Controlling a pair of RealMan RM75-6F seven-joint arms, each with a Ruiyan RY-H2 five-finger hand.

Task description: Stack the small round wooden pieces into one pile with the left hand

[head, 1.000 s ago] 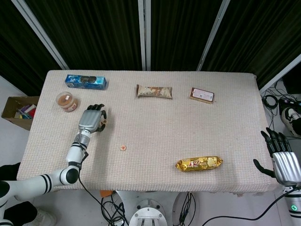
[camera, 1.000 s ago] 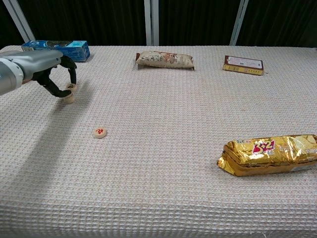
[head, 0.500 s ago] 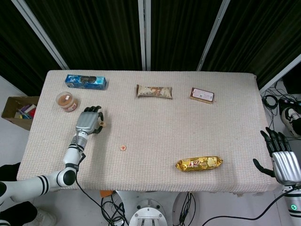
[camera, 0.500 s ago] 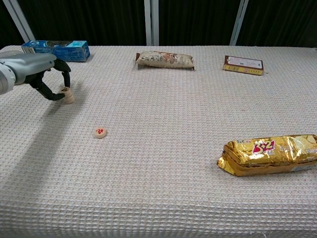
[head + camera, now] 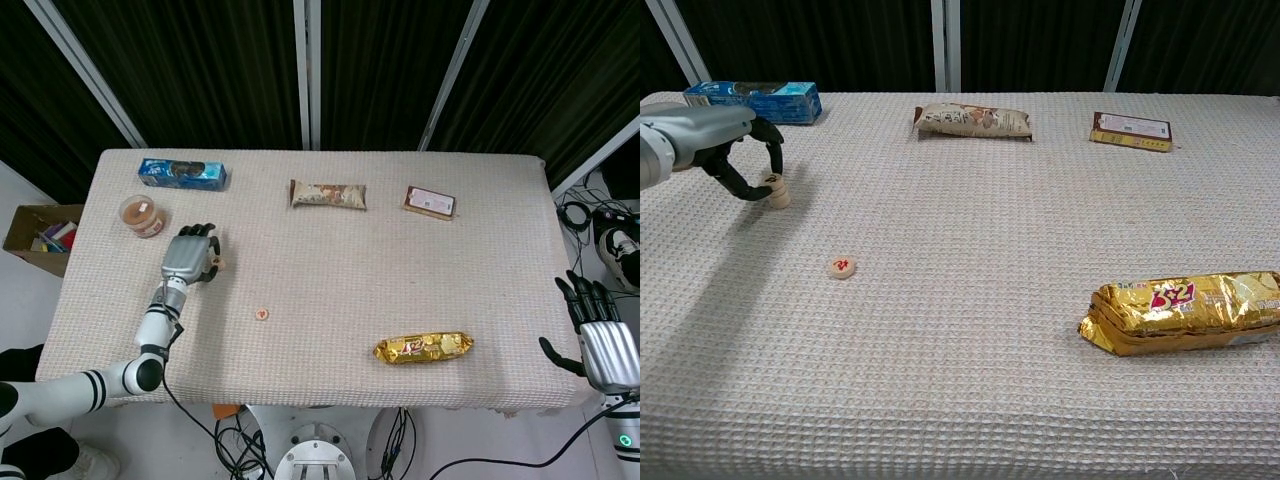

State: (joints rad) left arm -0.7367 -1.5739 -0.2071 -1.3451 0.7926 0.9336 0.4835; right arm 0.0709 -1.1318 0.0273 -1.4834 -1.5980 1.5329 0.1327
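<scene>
we see the left robot hand [image 5: 735,160] pinching a small stack [image 5: 777,192]; one red-marked piece [image 5: 842,267] lies apart on the worktop [image 5: 970,330].

Blue biscuit box [image 5: 182,174] at far left table edge, beyond fingers, lying flat. Round snack tub [image 5: 142,215] just left of fingers, brown lid up. Long beige snack packet [image 5: 328,194] at far middle, well right of fingers. Small brown packet [image 5: 431,202] further right, near far edge. Gold foil packet [image 5: 423,348] near front edge, far right of fingers, crumpled, red print on top. Cream woven tablecloth [image 5: 970,330] covers table. Cardboard box [image 5: 40,238] on floor left of table.
</scene>
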